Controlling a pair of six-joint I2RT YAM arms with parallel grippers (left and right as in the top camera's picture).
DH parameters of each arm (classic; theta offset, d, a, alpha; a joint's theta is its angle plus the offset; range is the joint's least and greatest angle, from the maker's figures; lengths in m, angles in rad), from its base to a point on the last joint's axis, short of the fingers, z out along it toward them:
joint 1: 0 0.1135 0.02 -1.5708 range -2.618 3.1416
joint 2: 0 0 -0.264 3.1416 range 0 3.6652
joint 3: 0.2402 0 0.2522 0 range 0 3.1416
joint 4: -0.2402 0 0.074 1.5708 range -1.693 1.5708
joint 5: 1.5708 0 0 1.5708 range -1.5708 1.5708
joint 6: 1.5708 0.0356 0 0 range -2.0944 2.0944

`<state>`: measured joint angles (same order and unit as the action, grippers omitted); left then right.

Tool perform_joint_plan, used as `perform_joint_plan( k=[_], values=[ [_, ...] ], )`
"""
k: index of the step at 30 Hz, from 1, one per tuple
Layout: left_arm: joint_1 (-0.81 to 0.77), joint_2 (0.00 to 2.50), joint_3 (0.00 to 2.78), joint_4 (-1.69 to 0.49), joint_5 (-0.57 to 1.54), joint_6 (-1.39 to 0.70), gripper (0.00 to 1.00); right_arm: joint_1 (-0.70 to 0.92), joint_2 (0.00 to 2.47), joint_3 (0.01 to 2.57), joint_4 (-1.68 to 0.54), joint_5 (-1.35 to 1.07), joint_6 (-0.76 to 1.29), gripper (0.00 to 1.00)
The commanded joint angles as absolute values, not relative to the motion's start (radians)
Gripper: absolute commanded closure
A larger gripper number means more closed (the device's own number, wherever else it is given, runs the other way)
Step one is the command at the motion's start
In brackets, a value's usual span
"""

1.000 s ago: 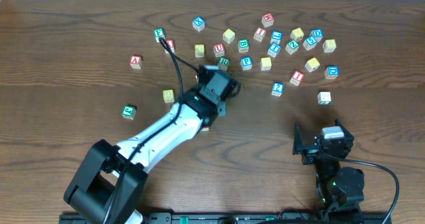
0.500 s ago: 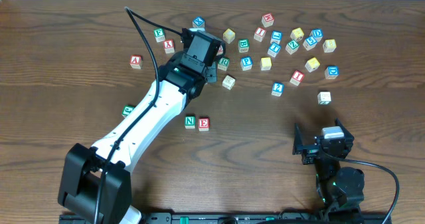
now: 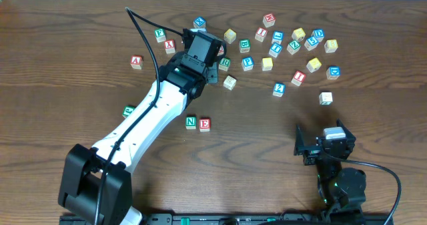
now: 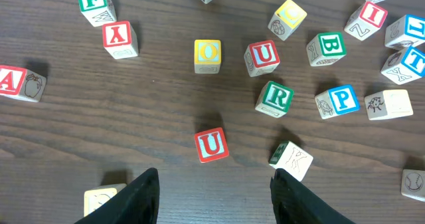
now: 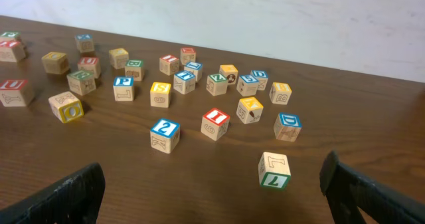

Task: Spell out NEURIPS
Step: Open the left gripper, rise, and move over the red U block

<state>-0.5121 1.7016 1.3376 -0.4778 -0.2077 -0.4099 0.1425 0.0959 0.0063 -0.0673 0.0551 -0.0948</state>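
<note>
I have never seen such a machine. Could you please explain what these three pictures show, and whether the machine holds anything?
This is a two-armed robot at a wooden table. One picture looks down from above. The other two come from a small camera on each wrist, so the dark shapes at their bottom edges are the robot's own fingers. Many small letter cubes lie scattered on the table. A green N and a red E stand side by side, apart from the rest. The left gripper is open and empty, with a red U on the table just ahead of it. The right gripper is wide open and also empty.
</note>
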Motion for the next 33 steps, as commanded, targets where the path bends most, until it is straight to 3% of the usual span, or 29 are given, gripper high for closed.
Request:
perform_joint_plan(
  k=[1, 14, 22, 33],
  values=[
    [-0.509, 1.678, 1.367, -0.469, -0.199, -0.393, 0.47, 0.137, 0.092, 0.006, -0.072, 0.052, -0.091, 0.01],
    [-0.491, 1.681, 1.402, -0.478, -0.198, -0.405, 0.46, 0.137, 0.092, 0.006, -0.072, 0.052, -0.091, 0.01],
    [-0.472, 1.804, 1.552, -0.637, -0.160, -0.444, 0.41, 0.137, 0.092, 0.006, -0.072, 0.052, -0.091, 0.01],
    [-0.469, 1.996, 1.772, -0.825, -0.054, -0.558, 0.43, 0.137, 0.092, 0.006, -0.072, 0.052, -0.091, 0.01]
  ],
)
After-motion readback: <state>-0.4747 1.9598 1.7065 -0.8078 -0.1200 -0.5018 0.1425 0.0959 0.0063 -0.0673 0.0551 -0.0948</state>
